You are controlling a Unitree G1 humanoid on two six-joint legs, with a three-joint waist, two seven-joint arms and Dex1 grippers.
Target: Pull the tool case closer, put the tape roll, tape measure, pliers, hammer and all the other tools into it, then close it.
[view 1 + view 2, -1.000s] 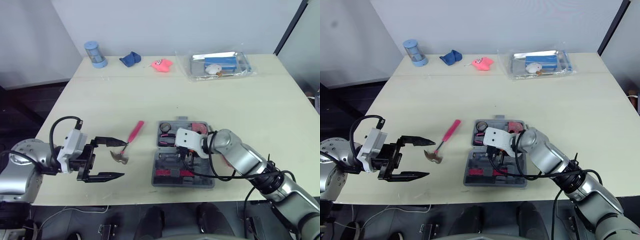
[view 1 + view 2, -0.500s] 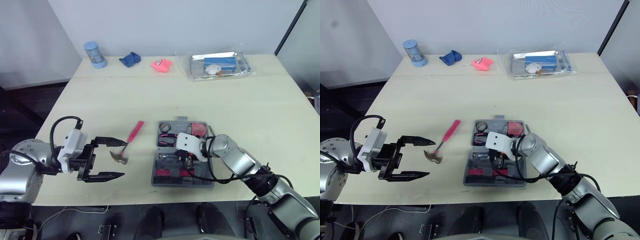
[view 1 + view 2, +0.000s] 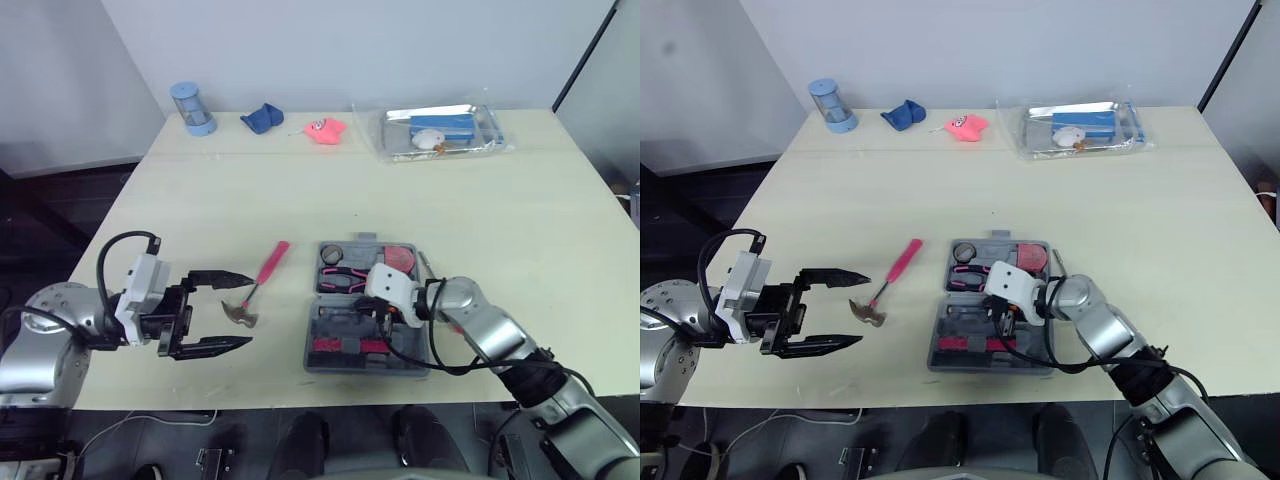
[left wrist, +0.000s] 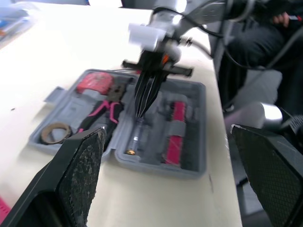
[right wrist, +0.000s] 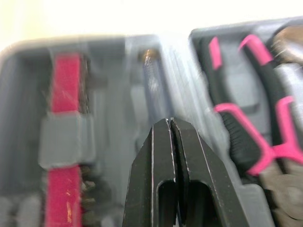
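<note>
Nearest the robot, the left gripper [image 3: 248, 310] hovers well above the counter [image 3: 200, 200] with its fingers spread wide and empty. The metal head of the pink-handled hammer [image 3: 270, 262] appears to sit between the tips, though they are well above its height. Just beside it on the right lies the open tool case [image 3: 365, 362]. The right gripper [image 5: 169, 124] is poised over the case's near half, its fingers pressed together and holding nothing.

The hammer is one of the tools still outside. A sound grasp would likely close on the neck just behind the head, where the weight sits, so it does not swing. It should then be carried level to a free slot. The right arm should clear the case first, so the two do not meet.

Counted:
- one case, holding one tape roll [image 3: 332, 252]
- one red tape measure [image 3: 400, 258]
- one pair of pliers [image 3: 340, 280]
- one slim metal-shafted tool [image 4: 135, 137]
- two red-handled tools [image 3: 340, 347]
- one hammer

At the far edge stand one blue jar [image 3: 188, 108], one blue bundle [image 3: 262, 118], one pink toy [image 3: 324, 129] and one bagged tray [image 3: 440, 128].
</note>
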